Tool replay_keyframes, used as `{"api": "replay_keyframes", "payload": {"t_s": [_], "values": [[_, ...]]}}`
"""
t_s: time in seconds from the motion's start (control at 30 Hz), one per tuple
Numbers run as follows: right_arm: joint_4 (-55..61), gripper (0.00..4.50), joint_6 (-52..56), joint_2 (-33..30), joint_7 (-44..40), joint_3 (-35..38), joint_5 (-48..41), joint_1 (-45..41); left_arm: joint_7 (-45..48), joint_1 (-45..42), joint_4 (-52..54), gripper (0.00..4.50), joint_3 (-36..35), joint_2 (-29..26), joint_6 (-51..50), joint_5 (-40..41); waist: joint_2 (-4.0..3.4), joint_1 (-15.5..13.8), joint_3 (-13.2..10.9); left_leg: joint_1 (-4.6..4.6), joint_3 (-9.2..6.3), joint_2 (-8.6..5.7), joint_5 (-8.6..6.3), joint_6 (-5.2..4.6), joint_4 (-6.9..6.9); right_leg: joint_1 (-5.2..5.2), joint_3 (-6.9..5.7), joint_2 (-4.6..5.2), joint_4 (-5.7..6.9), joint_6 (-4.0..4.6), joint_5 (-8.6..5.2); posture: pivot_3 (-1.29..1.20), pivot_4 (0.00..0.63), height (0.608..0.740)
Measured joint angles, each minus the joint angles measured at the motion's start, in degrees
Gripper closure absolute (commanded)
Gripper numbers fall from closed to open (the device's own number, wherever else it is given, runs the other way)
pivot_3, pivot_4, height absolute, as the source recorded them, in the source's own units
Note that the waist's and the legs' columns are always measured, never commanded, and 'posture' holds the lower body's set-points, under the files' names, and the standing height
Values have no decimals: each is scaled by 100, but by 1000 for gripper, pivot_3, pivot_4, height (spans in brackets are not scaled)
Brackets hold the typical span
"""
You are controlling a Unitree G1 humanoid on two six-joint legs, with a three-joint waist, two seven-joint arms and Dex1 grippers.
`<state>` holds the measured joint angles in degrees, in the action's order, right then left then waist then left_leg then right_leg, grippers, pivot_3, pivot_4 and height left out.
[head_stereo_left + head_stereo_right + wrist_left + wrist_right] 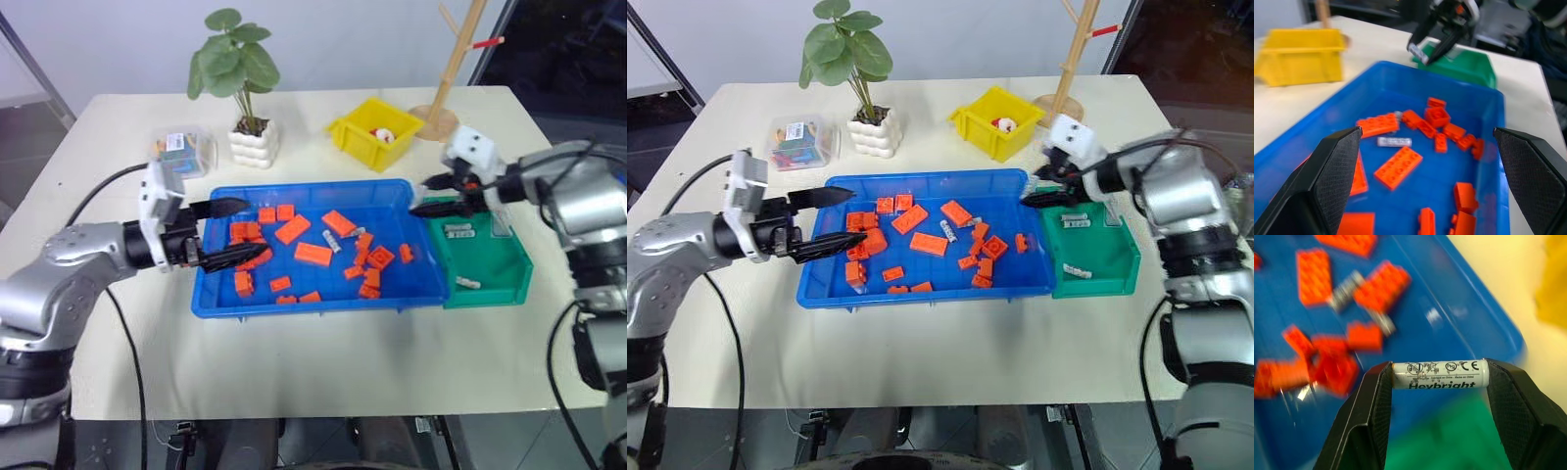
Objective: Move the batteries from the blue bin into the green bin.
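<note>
One white, black-lettered battery (1440,374) sits pinched endwise in the right gripper (1439,382); left gripper (1425,161) spread.

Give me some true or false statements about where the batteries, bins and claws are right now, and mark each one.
1. The right claw grips a battery end to end. True.
2. The left claw is shut on an orange brick. False: it is open and holds nothing.
3. The green bin already holds batteries. True.
4. The blue bin has no batteries left. False: at least one battery lies among the orange bricks.
5. The green bin sits beside the left arm. False: it is on the right arm's side.
</note>
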<state>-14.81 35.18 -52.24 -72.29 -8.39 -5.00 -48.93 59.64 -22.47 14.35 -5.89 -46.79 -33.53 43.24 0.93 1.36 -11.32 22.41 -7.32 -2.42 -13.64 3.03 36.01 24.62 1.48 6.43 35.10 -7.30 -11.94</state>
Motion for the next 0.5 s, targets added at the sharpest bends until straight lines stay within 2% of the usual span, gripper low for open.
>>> {"api": "replay_keyframes", "payload": {"t_s": [0.1,0.37,0.5], "values": [[373,2271,175,-448,67,341,-96,569,308,-106,-301,0,232,-17,150,-289,0,17,0,0,3,0,0,0,3,-2,0,0,-2,-1,0,0,150,740],[836,2271,482,-556,412,713,-325,1492,795,-285,-660,0,485,-41,322,-742,0,120,0,1,3,1,0,-1,7,-3,1,1,0,-2,0,0,150,740],[854,252,434,-599,530,746,-353,1635,892,-309,-719,0,488,-41,323,-789,0,108,0,1,3,2,0,-1,8,-3,1,1,1,-2,0,0,150,740]]}}
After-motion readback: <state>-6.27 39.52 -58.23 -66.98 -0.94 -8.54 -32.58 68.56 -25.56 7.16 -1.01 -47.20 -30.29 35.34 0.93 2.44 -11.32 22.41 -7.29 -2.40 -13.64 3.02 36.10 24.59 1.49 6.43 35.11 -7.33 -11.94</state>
